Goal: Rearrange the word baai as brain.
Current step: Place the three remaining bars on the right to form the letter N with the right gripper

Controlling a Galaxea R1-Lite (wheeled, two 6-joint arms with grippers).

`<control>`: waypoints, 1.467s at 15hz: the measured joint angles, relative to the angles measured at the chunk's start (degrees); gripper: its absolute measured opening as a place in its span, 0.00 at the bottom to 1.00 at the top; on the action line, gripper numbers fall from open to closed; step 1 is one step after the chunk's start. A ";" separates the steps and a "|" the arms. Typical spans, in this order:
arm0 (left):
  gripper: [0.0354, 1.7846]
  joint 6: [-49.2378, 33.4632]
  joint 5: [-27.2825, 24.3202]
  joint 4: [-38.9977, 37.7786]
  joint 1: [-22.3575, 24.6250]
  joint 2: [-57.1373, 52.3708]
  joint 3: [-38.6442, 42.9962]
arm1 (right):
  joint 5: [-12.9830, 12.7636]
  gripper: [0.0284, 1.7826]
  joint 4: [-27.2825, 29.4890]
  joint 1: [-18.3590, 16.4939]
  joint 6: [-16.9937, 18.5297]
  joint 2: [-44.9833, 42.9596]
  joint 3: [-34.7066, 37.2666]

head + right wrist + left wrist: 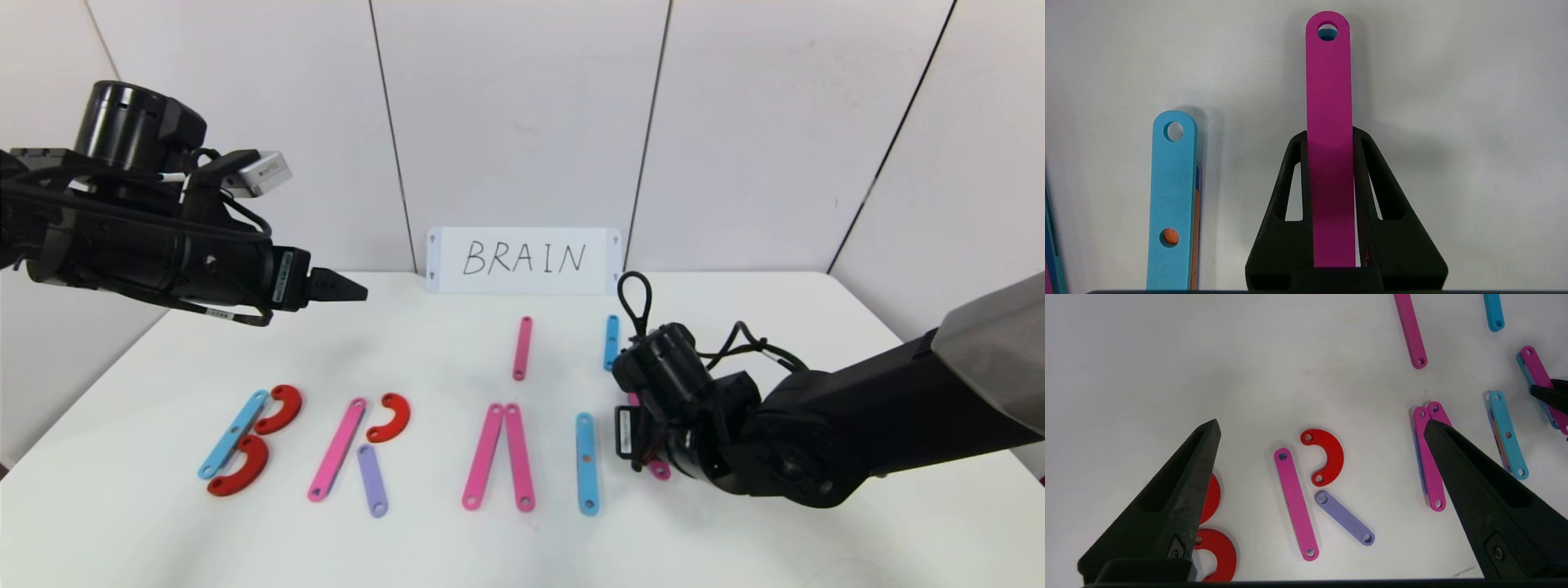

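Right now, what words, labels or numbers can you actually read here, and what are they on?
"BRAIN": black handwriting on the white card propped against the back wall.
White sticker on the left arm: print too small to read.
White label on the right arm: also too small to read.

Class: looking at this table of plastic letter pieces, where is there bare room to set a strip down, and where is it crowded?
Bare: the near table edge in front of the letters, and the far left between the B and the card. Crowded: around the right gripper, shut on a pink strip beside the blue strip.
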 joint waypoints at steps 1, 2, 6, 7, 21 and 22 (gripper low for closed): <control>0.97 0.00 -0.01 -0.01 0.00 -0.02 0.00 | 0.05 0.17 0.27 0.13 -0.13 -0.11 0.16; 0.97 0.00 0.00 -0.01 0.00 -0.06 0.00 | 0.06 0.18 0.51 0.37 -0.28 -0.27 0.33; 0.97 0.02 -0.01 0.07 -0.04 -0.15 0.06 | 0.05 0.39 0.77 0.56 -0.11 -0.52 0.46; 0.97 0.02 0.00 0.07 -0.04 -0.17 0.06 | 0.05 0.49 0.84 0.59 0.00 -0.55 0.46; 0.97 0.02 0.00 0.00 -0.04 -0.33 0.09 | 0.50 0.98 1.62 -0.63 -5.79 -2.43 -7.33; 0.97 0.02 0.00 0.00 -0.04 -0.37 0.09 | 0.61 0.98 2.23 -0.79 -7.23 -1.93 -9.86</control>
